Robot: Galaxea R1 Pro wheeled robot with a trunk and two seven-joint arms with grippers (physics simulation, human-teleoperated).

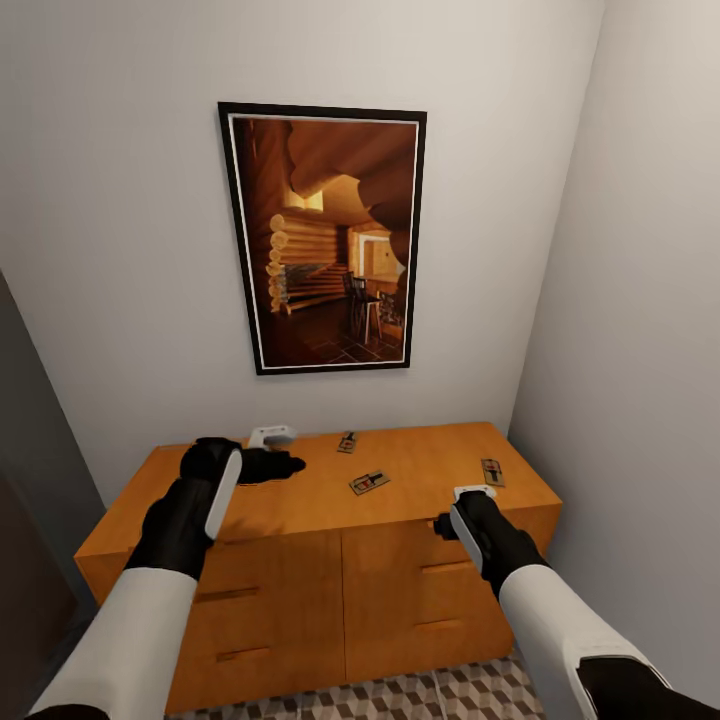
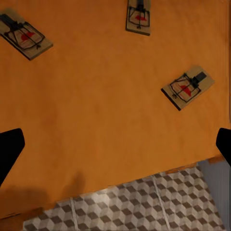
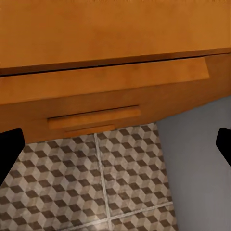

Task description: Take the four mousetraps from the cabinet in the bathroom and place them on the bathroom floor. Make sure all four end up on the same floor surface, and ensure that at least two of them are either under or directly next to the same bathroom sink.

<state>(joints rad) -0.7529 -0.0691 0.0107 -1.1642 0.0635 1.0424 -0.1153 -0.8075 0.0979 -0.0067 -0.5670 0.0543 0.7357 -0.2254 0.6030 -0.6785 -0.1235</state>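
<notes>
Three mousetraps lie on the flat top of the orange-brown cabinet (image 1: 300, 500): one near the back (image 1: 347, 441), one in the middle (image 1: 369, 482) and one by the right end (image 1: 492, 472). The left wrist view shows three mousetraps too (image 2: 25, 37) (image 2: 139, 17) (image 2: 187, 87), spread over the cabinet top (image 2: 106, 106). A fourth trap, hidden in the head view, shows at the upper left of the left wrist view. My left gripper (image 1: 283, 465) hovers open over the left part of the top, in front of the traps. My right gripper (image 1: 447, 524) hangs open, holding nothing, in front of the cabinet's front edge, facing a drawer handle (image 3: 94, 118).
A framed picture (image 1: 325, 240) hangs on the wall above the cabinet. A grey wall (image 1: 640, 350) closes in tight on the cabinet's right end. The cube-patterned bathroom floor (image 1: 450, 690) shows below the drawer fronts (image 3: 96, 187). A dark panel (image 1: 25, 520) stands at the left.
</notes>
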